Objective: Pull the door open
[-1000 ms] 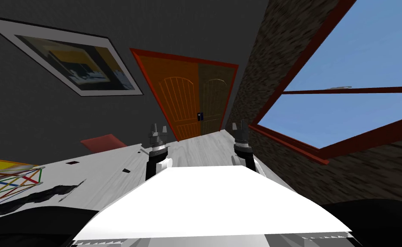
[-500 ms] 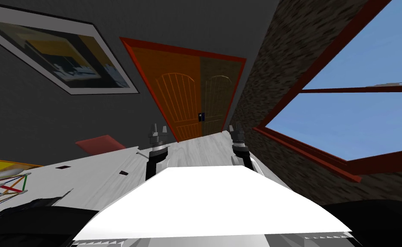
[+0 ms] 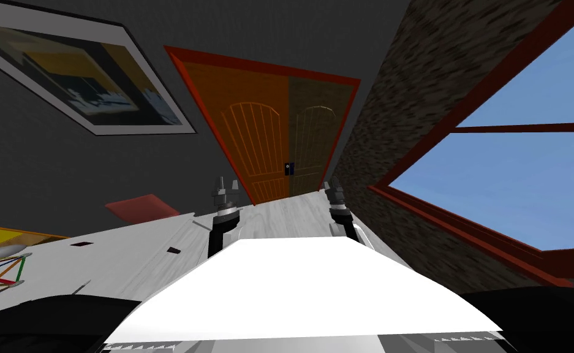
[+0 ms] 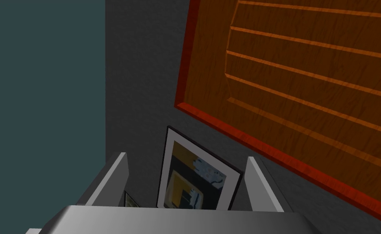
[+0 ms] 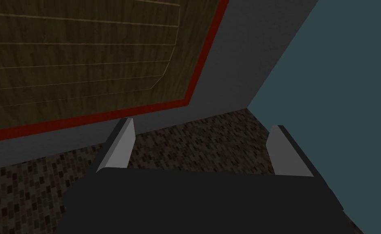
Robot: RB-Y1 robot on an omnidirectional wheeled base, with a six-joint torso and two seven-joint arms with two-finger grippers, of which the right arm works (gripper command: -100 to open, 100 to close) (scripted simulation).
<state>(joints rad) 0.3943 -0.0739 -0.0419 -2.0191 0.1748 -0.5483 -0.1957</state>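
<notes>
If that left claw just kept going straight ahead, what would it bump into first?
Likely the dark grey wall, between the framed picture and the door's red frame; nothing nearer shows between the open fingers of the left gripper. Depth is unclear.

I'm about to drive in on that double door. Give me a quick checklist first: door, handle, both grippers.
1. Double door shut, both leaves flush: ok.
2. Dark handle located where the two leaves meet: ok.
3. Which leaf the handle belongs to: cannot tell.
4. Left gripper fingers open, holding nothing: ok.
5. Right gripper fingers open, holding nothing: ok.
6. A gripper at the handle: not ok; both hang well short of the door, with pale floor between.
</notes>
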